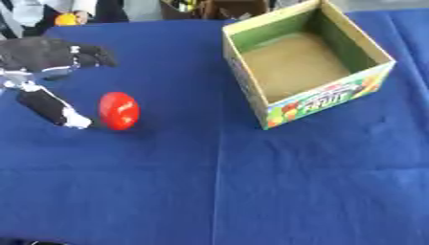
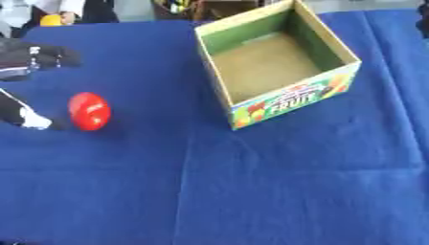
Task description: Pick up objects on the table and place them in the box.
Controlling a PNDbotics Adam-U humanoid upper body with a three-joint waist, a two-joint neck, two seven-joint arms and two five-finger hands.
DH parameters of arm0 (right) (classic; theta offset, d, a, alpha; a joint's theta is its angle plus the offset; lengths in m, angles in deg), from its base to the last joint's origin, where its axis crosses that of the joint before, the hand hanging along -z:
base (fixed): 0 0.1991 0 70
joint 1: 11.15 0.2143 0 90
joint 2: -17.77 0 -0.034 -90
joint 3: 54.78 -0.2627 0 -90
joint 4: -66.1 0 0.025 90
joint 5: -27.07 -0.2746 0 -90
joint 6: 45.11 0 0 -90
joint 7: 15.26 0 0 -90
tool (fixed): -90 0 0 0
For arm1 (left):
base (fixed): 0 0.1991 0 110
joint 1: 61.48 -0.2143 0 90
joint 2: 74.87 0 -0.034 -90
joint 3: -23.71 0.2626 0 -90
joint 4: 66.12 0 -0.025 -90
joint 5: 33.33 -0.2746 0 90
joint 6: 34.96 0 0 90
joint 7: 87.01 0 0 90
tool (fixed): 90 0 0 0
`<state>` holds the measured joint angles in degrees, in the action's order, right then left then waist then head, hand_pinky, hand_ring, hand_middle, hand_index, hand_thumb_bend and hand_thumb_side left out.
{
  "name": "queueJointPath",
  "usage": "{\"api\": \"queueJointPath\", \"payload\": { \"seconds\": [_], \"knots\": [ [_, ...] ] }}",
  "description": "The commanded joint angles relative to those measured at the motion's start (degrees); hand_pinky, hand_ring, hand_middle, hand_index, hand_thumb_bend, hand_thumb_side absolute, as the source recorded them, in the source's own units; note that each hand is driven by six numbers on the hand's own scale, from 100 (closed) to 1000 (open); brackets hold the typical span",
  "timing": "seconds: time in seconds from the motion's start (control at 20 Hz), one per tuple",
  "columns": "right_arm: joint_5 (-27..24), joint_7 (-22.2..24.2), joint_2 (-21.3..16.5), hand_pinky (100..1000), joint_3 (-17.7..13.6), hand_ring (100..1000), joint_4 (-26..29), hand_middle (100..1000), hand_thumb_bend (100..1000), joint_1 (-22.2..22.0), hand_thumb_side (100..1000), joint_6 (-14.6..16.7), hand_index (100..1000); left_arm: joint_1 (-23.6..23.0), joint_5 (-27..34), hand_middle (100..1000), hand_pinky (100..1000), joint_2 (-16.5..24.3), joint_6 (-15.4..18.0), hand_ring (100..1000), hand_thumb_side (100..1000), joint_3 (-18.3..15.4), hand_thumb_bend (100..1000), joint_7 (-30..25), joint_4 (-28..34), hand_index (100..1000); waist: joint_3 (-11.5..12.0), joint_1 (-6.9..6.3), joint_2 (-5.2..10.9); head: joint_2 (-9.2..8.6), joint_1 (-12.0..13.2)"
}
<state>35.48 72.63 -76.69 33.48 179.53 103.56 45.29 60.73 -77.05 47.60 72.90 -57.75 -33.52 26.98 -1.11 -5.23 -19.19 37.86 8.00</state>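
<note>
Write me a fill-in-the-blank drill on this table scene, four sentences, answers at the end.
1. The round object lying beside the left hand is coloured ____.
2. The cardboard box holds ____ objects.
3. The cloth covering the table is coloured ____.
4. The red object lies to the ____ of the box.

Missing words: red; no; blue; left

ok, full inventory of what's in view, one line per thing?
red object: 1, red, rounded, on the cloth at left, beside the left hand
box: 1, cardboard with a fruit print, open top, nothing visible inside, upper right
tablecloth: 1, blue, covers the table
yellow object: 1, small, far edge, top left
left hand: 1, black, open, thumb tip next to the red object
right hand: not in view
</note>
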Motion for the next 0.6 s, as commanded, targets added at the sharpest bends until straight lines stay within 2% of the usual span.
{"api": "queueJointPath", "payload": {
  "seconds": [0.05, 0.35, 0.6],
  "knots": [
    [-0.3, 0.2, -0.9, 697, -0.2, 747, 1.2, 501, 257, 0.6, 670, 0.2, 713, 1.3, -1.3, 951, 727, 2.0, 0.8, 887, 617, 0.7, 602, -0.7, -1.7, 1000, -0.1, 0.10, 0.83, -0.72, 0.3],
    [-0.2, 0.3, -0.8, 697, -0.2, 748, 1.2, 501, 258, 0.7, 671, 0.2, 713, 2.3, -2.8, 942, 713, 1.2, 2.0, 874, 587, 1.9, 557, -0.4, -5.0, 1000, -0.4, 0.00, 0.46, -0.87, 0.5],
    [-0.2, 0.3, -0.7, 698, -0.2, 749, 1.2, 501, 259, 0.8, 671, 0.2, 714, 2.9, -3.4, 933, 708, 0.3, 2.8, 866, 585, 2.6, 560, -0.4, -8.0, 1000, -0.7, 0.03, 0.18, -1.10, 0.7]
  ]
}}
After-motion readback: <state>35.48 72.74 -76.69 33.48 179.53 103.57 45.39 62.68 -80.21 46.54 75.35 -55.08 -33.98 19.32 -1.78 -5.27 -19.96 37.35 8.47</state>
